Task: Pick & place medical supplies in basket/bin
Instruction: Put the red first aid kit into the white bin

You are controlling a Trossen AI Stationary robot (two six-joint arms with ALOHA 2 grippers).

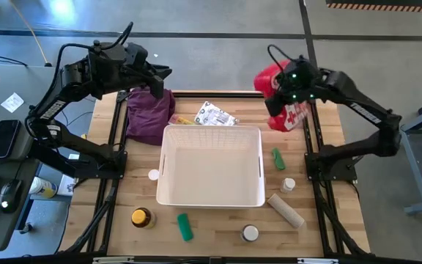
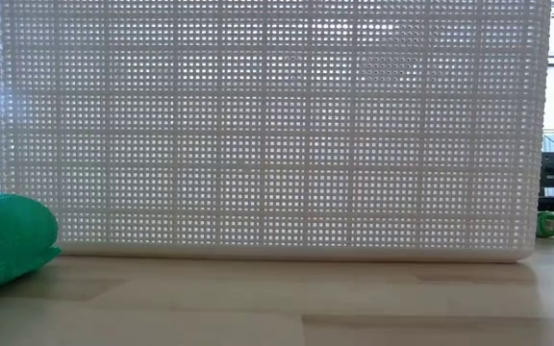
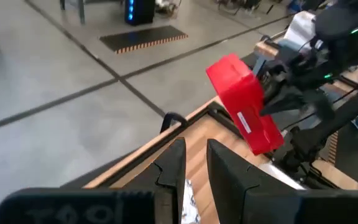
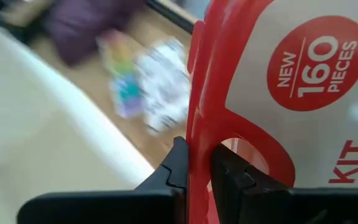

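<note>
- Right gripper (image 4: 196,163) pinches the red first-aid pouch (image 1: 284,103), lifted beyond the white basket's (image 1: 211,196) far right corner
- Left gripper (image 1: 161,75) hovers over the purple cloth (image 1: 149,114) off the basket's far left corner, fingers slightly parted

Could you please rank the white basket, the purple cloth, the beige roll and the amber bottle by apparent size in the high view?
1. White basket, by far the largest.
2. Purple cloth.
3. Beige roll.
4. Amber bottle, seen end-on, so it shows mostly its cap and looks smallest; its true length is hidden.
</note>
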